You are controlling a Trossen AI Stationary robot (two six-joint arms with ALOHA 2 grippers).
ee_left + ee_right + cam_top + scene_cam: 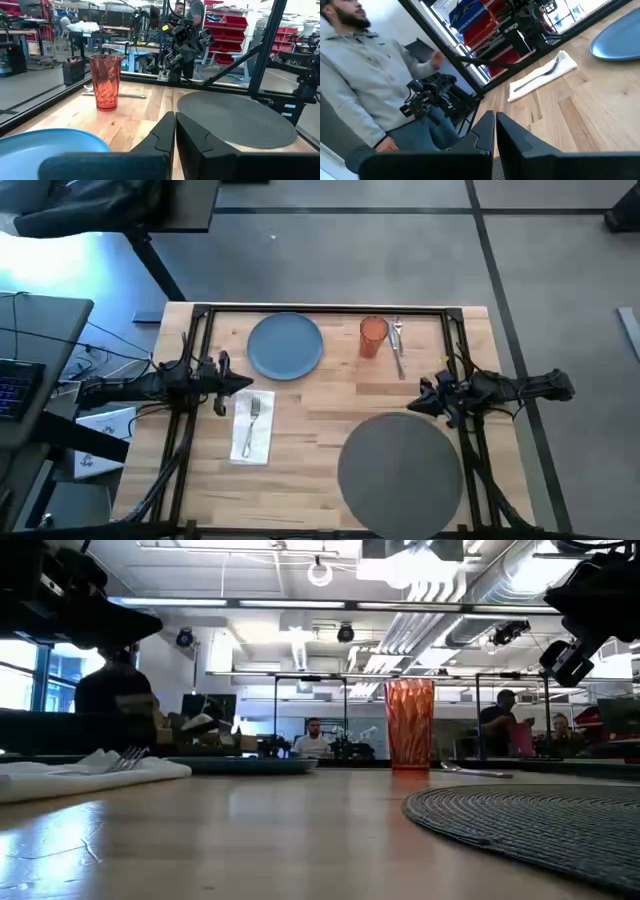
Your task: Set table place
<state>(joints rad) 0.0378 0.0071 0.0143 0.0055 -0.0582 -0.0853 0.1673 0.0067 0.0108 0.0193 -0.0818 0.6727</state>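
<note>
On the wooden table [320,395] a dark grey round mat [402,462] lies at the near right. A blue plate [286,345] sits at the far middle. An orange tumbler [373,336] stands upright to its right, with silver cutlery [399,346] beside it. A white napkin [253,428] lies at the left with a silver fork [254,416] on it. My left gripper [245,383] hovers shut between plate and napkin. My right gripper [412,408] hovers shut at the mat's far right edge.
Black rails [320,309] frame the table's far edge and sides. A person in a grey hoodie [365,75] stands beyond the table's near side. Bare wood [325,395] lies between the plate and the mat. A grey desk with a keyboard [15,385] stands left of the table.
</note>
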